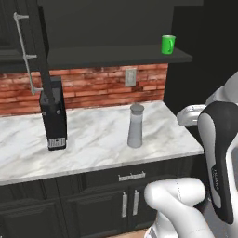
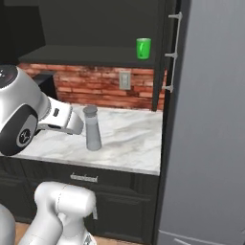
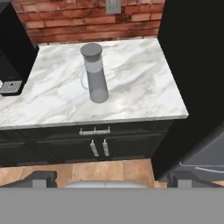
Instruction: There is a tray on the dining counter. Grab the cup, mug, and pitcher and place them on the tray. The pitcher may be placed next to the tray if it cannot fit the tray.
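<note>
Pitcher [image 3: 95, 74]: upright on marble counter [image 3: 140, 87], ahead of and below the pincer [image 3: 112, 181]. Pincer: released, empty. Step: approach. Next, likely: descend, straddle the body, clench.

A white grey-veined marble counter [image 1: 93, 139] runs before a red brick wall [image 1: 93, 86] with a pale outlet plate [image 1: 130, 77] — dark cabinets [image 3: 65, 144] below, a dark shelf [image 2: 91, 56] above, tan tiled floor [image 3: 109, 170].
</note>
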Controlling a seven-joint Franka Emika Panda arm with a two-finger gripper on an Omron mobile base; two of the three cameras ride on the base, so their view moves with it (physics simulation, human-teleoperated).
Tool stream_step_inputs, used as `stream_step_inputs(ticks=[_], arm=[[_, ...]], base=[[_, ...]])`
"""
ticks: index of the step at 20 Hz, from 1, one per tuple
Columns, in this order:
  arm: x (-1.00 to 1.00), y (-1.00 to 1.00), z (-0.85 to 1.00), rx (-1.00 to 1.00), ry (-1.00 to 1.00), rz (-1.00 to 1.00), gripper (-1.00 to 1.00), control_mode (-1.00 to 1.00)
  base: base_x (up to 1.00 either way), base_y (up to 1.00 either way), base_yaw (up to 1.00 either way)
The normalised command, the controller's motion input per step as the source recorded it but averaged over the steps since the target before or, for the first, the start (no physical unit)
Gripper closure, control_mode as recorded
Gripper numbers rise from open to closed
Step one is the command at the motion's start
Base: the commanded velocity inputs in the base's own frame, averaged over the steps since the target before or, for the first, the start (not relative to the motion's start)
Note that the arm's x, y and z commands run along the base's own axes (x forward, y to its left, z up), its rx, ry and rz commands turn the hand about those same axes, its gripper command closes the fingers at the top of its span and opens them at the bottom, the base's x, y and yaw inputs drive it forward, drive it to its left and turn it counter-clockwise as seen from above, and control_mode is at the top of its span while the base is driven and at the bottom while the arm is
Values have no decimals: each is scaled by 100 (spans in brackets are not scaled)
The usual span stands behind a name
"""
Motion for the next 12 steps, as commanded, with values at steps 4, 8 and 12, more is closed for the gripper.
stream_step_inputs(ticks=[4,8,12], arm=[[0,0,0,0,0,0,-100,100],[0,0,0,0,0,0,-100,100],[0,0,0,0,0,0,-100,100]], base=[[34,-10,1],[46,-14,1],[41,-32,5]])
